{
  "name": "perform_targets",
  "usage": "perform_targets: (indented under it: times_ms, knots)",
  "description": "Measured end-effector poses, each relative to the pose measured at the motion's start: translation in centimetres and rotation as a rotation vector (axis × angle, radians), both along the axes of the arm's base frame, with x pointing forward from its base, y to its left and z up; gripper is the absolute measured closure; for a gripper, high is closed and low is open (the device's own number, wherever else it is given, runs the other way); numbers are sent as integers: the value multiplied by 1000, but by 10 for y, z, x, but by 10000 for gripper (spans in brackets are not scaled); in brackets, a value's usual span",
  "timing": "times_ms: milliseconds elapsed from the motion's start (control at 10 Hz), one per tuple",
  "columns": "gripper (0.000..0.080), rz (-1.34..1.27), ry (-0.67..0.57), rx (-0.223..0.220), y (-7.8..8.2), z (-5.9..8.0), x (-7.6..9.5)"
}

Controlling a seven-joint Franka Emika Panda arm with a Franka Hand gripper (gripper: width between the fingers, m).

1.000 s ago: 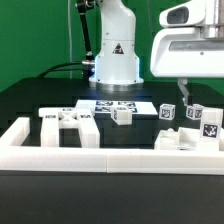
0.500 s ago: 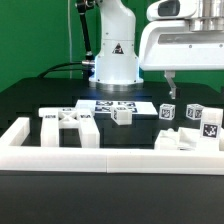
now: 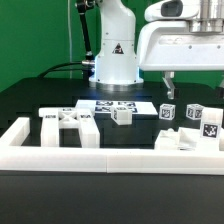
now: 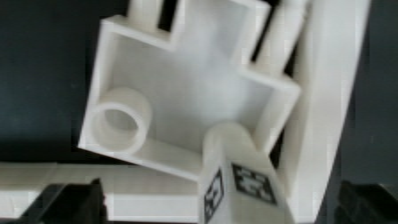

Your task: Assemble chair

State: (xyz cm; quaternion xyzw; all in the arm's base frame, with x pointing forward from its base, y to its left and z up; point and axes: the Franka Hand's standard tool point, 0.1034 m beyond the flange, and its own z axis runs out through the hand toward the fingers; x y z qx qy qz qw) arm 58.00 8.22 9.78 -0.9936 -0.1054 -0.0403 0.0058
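The chair is in loose white tagged parts on the black table. In the exterior view a cluster of parts (image 3: 70, 125) lies at the left, a small block (image 3: 122, 115) in the middle, and tagged blocks (image 3: 168, 112) (image 3: 194, 114) (image 3: 211, 125) with a flat piece (image 3: 176, 141) at the right. My gripper (image 3: 168, 88) hangs open above the right-hand group, touching nothing. The wrist view looks down on a flat panel (image 4: 178, 80) with a round hole and slots. On the panel stands a tagged block (image 4: 240, 185), between my dark fingers (image 4: 71, 205), with nothing held.
The marker board (image 3: 113, 105) lies in front of the robot's base (image 3: 115, 60). A long white border rail (image 3: 110, 160) runs along the near side, with a raised end (image 3: 14, 135) at the exterior view's left.
The gripper has shifted toward the exterior view's left over the right-hand parts and is still moving. The parts have not moved.
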Motion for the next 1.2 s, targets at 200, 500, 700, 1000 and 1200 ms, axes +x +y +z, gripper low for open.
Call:
perform_targets:
  times_ms: [200, 500, 700, 1000, 1200]
  knots:
    - [150, 103, 14, -9, -30, 0, -3]
    - [150, 78, 16, -9, -31, -1, -4]
    - [150, 169, 13, -18, -53, -4, -16]
    - [150, 137, 43, -20, -86, -23, -56]
    - [150, 138, 48, -19, -84, -25, -57]
